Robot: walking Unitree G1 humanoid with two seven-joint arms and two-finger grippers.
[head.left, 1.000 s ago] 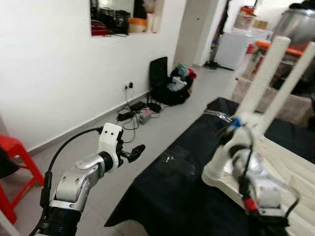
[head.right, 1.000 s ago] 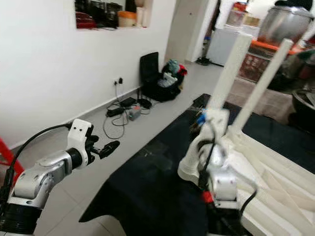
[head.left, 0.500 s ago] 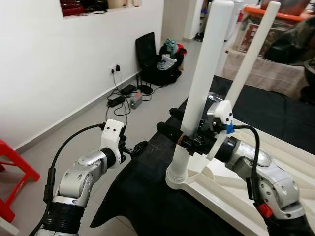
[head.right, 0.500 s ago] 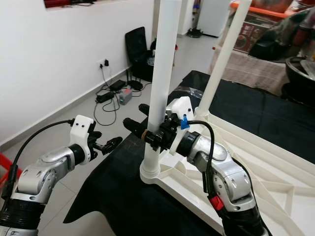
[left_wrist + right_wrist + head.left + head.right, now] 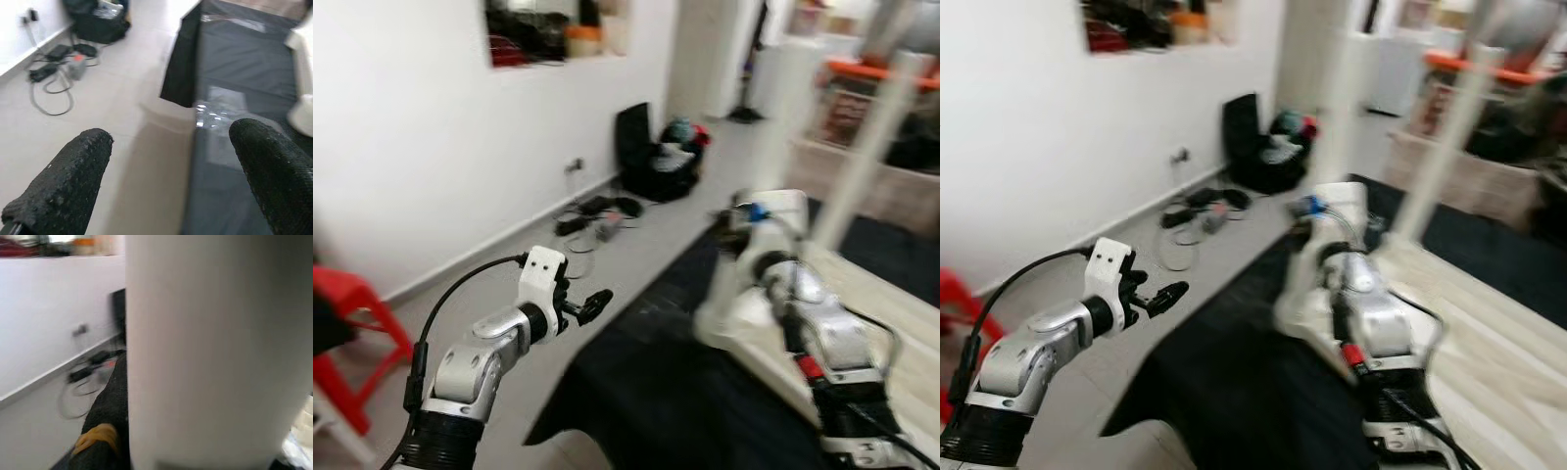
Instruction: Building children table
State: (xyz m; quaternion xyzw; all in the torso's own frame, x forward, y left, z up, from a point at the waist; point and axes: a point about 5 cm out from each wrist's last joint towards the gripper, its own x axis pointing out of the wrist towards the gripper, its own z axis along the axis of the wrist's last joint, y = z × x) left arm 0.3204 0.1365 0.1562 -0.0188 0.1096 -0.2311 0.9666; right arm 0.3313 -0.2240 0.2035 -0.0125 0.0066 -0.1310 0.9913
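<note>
A white children's table (image 5: 1489, 323) lies upside down on a black cloth (image 5: 636, 392), blurred by camera motion. Its near leg (image 5: 1337, 98) stands upright, and a second leg (image 5: 871, 147) rises behind it. My right gripper (image 5: 736, 235) is at the near leg, low on it. In the right wrist view the white leg (image 5: 205, 352) sits tight against the camera, with one black finger (image 5: 98, 445) beside it, so the gripper is shut on the leg. My left gripper (image 5: 592, 302) hangs open over the floor, left of the cloth's edge, its fingers (image 5: 73, 171) wide apart and holding nothing.
A red chair (image 5: 342, 304) stands at the far left. A black bag (image 5: 651, 157) and loose cables (image 5: 597, 211) lie along the white wall. Grey floor (image 5: 98, 98) runs between the wall and the cloth. A covered table with clutter stands behind at the right.
The whole picture has shifted and blurred, so the camera has moved. My right gripper stays on the near leg. My left gripper stays open beside the cloth.
</note>
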